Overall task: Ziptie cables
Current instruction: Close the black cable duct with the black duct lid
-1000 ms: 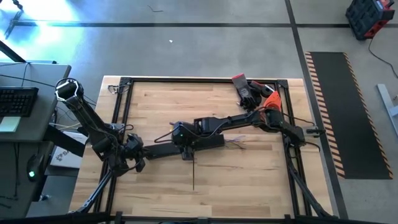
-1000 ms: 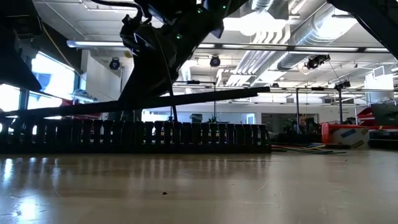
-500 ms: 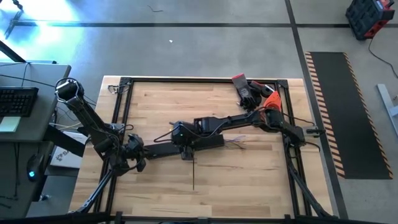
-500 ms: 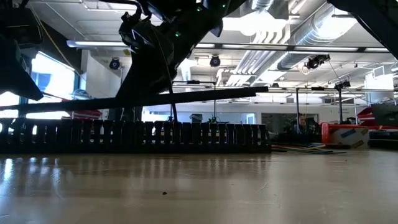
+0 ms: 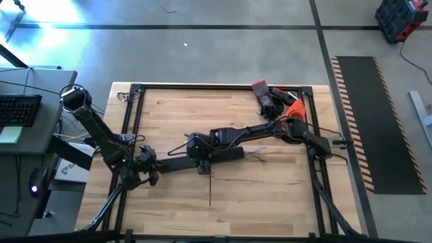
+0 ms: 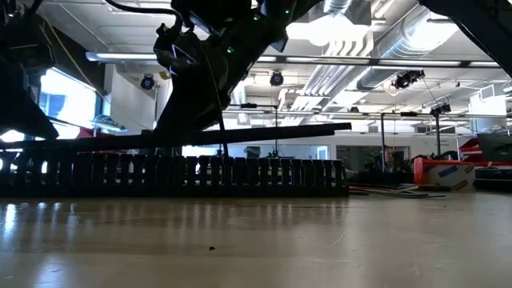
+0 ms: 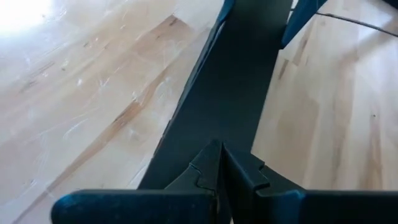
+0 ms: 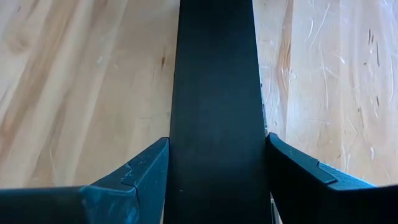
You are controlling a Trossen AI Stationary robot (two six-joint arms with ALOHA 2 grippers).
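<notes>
A flat black strip (image 5: 177, 160) runs across the table's middle, held above the long black slotted duct (image 6: 176, 174). My right gripper (image 5: 197, 154) reaches in from the right and grips the strip at about its middle (image 8: 217, 93). My left gripper (image 5: 150, 165), fingers shut (image 7: 221, 163), stands at the strip's left end (image 7: 242, 74). The cables (image 5: 255, 156), a few thin pale wires, lie on the wood beside the right arm, and no gripper touches them. My left gripper's shut fingertips (image 7: 208, 165) lie over the strip's face near its left end (image 7: 186, 143), slanting down. The strip runs on behind both fingers, and they hide where they meet it. Whether they press on it or stand just clear, I cannot tell. My right gripper holds the strip by its two long edges (image 8: 177, 149), one finger on each, lying across it. The fingers slant down from the table's right. The strip lies nearly level, clear of the table and just above the duct.
Red and orange tools (image 5: 277, 101) lie in the far right corner. A thin dark line (image 5: 210, 185) sticks out from my right gripper, above the wood, toward the front edge. Black frame rails (image 5: 131, 121) border the tabletop. A desk with a keyboard (image 5: 17, 108) stands left of the table.
The strip has tipped toward level: its right end has sunk closer to the duct while its left part has stayed about where it was. My left arm has shifted a little by the strip's left end. Both grippers have kept their state.
</notes>
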